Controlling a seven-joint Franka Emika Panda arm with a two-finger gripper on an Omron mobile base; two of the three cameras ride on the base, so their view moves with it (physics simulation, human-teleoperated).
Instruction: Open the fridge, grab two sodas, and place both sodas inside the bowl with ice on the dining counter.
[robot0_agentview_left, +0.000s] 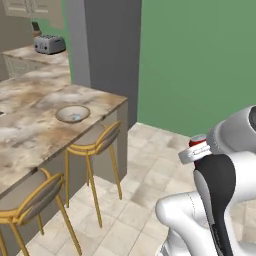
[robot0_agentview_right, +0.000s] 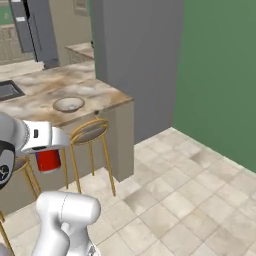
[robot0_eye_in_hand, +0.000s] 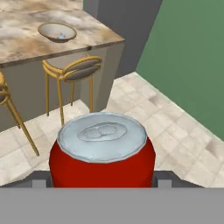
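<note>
Red can (robot0_eye_in_hand: 102, 151) nearest the lens, bottom centre of the hand view, silver top up, gripped at both sides by the hand (robot0_eye_in_hand: 102, 181), fingers closed against its red wall. Same can seen at left of centre in the right base view, hanging under the white wrist, and at right of centre in the left base view, tucked against the arm.

Left to right across the hand view: gold-legged stools (robot0_eye_in_hand: 74, 74) at left under the desk edge, tan bowl (robot0_eye_in_hand: 57, 32) with pale ice at upper left, sitting on the marbled desk (robot0_eye_in_hand: 26, 30) near its end corner, then grey pillar (robot0_eye_in_hand: 127, 26) at top centre, green wall (robot0_eye_in_hand: 192, 57) filling the right. Tiled floor (robot0_eye_in_hand: 144, 113) between can and stools.

Step in hand, judged from the layout: carrying the first soda toward the bowl, can well apart from it and higher than the desk top. Pink bottle not to be seen.

Next move calls for: closing on the desk, keeping the can above the desk edge and clear of the stool backs, centring over the bowl, lowering onto the ice before letting go. Risk of tipping on the uneven ice if released high.
</note>
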